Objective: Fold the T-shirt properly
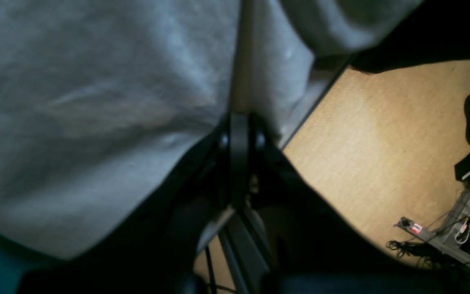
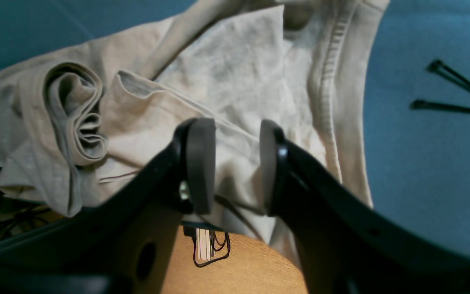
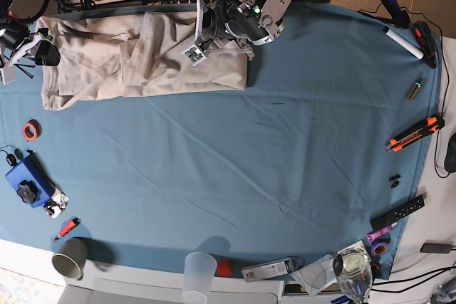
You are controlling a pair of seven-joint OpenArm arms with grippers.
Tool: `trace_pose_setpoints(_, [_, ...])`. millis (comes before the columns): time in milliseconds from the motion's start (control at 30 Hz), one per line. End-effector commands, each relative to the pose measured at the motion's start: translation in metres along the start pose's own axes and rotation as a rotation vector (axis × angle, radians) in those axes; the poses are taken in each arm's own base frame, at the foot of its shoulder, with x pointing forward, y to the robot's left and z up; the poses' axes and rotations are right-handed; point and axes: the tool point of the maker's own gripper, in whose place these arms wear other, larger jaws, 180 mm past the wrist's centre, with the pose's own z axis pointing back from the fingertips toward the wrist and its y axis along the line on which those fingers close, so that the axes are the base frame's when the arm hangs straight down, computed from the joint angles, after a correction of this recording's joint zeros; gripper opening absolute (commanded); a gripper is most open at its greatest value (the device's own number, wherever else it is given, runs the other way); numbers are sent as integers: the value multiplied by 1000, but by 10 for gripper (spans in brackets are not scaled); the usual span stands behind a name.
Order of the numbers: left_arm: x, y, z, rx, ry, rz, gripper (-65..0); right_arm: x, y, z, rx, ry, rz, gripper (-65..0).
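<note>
A: Where is the plain beige cotton T-shirt point(image 3: 142, 58)?

B: It lies rumpled at the far left of the table, on the blue tablecloth point(image 3: 235, 161), with its far edge reaching the table's far rim.

A: And the left arm's fingers point(image 1: 239, 134)?

B: Pressed tight together on the T-shirt. In the left wrist view a fold of the cloth point(image 1: 96, 102) runs straight into them, with brown carpeted floor point(image 1: 382, 143) beyond the table edge. From the base view that arm sits over the shirt's right end, near the far edge.

A: The right arm's fingers point(image 2: 233, 163)?

B: Parted, with nothing between the grey pads point(image 2: 200, 163). They hang well above the shirt's left end; bunched folds point(image 2: 76, 118) and a stitched hem point(image 2: 333, 81) show below them.

A: Anything else on the table?

B: Well apart from the shirt: a red tape ring point(image 3: 30, 130) at the left, an orange utility knife point(image 3: 413, 133) at the right, and a clear plastic cup point(image 3: 199, 275) at the near edge.
</note>
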Motion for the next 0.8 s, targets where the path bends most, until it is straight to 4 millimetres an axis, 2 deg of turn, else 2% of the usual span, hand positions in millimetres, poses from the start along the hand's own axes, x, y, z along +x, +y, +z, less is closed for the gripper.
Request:
trace_pose_setpoints(0, [-21, -21, -11, -35, 67, 8, -650, 15, -2, 7, -10, -36, 35, -460])
trace_pose_setpoints(133, [11, -10, 2, 4, -49, -21, -650, 15, -2, 7, -10, -36, 35, -460])
trace_pose_setpoints(300, [70, 7, 42, 83, -278, -61, -650, 15, -2, 7, -8, -36, 45, -460])
trace_pose_setpoints(400, [91, 13, 60, 130, -378, -62, -650, 15, -1, 7, -3, -36, 69, -460])
trace_pose_setpoints(500, [92, 27, 68, 218, -379, -88, -650, 16, -1, 8, -5, -36, 75, -460])
trace_pose_setpoints(633, [89, 66, 80, 431, -349, -76, -650, 21, -1, 7, -4, -49, 78, -460])
trace_pose_setpoints(767, [77, 103, 93, 533, -327, -47, -650, 35, 1, 6, 0, -89, 86, -460])
